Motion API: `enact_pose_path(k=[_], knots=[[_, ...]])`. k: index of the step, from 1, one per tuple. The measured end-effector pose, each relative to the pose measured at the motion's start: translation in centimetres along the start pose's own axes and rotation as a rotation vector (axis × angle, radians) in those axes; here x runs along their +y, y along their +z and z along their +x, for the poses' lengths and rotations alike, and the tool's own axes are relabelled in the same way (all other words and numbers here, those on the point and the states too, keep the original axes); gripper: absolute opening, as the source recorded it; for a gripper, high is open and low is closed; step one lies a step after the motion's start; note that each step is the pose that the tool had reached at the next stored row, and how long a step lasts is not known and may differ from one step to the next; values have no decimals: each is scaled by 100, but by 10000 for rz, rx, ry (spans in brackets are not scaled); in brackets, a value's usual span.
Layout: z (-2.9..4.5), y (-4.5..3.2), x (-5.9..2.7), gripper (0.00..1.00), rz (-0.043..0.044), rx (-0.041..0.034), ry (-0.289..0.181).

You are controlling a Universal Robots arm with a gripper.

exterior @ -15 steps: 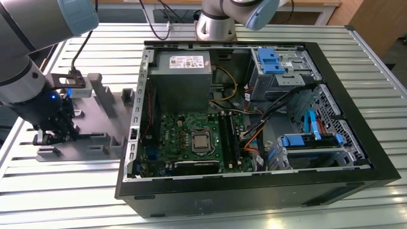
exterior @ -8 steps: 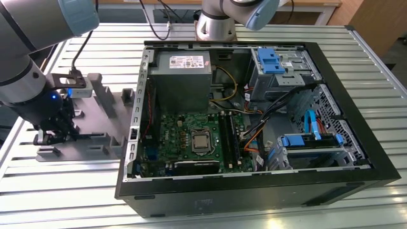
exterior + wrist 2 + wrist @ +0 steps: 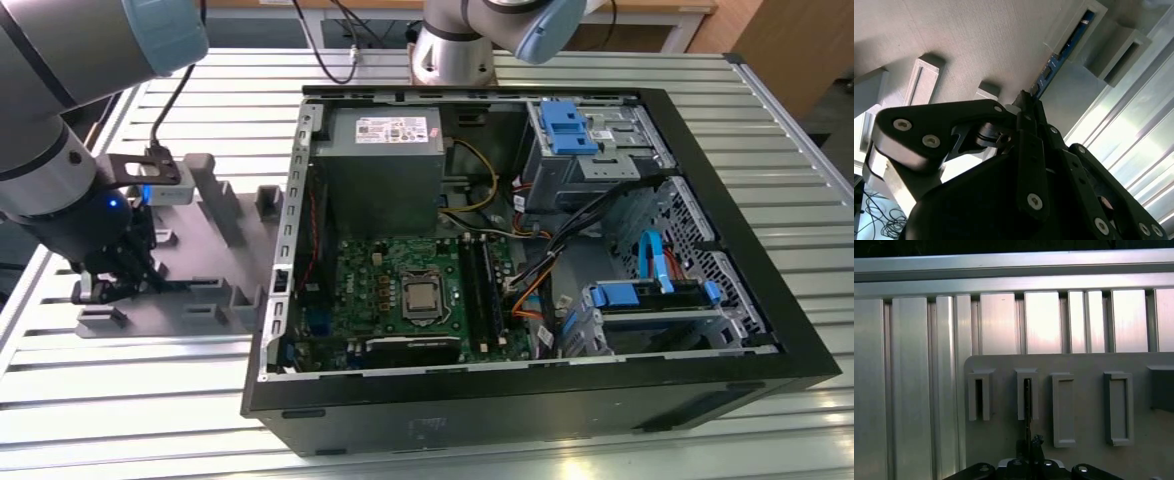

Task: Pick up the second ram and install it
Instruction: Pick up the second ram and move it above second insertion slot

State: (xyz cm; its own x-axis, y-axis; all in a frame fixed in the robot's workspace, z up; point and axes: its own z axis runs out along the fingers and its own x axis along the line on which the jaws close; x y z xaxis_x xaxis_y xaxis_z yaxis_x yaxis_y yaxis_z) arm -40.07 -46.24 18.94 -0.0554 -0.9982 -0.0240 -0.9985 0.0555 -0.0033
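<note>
The gripper (image 3: 1026, 100) is clamping, as far as can be judged, the near end of the second ram (image 3: 1051, 67). The stick is sitting edge-on in a slot of the grey fixture (image 3: 1004, 365) on the counter (image 3: 134, 380), its long axis running straight ahead of the fingertips.

Arm (image 3: 54, 170) bent low, wrist tipped downward, end effector (image 3: 1026, 102) pinched closed

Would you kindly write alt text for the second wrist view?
The dark end effector grips one end of a blue ram whose far end sits in the grey fixture. A ribbed metal table lies beside the fixture.
</note>
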Motion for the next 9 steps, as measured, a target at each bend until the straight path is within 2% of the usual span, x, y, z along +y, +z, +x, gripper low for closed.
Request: enact_pose_path(k=[9], knots=[[10,1,-1,14,-6,-2,-326]])
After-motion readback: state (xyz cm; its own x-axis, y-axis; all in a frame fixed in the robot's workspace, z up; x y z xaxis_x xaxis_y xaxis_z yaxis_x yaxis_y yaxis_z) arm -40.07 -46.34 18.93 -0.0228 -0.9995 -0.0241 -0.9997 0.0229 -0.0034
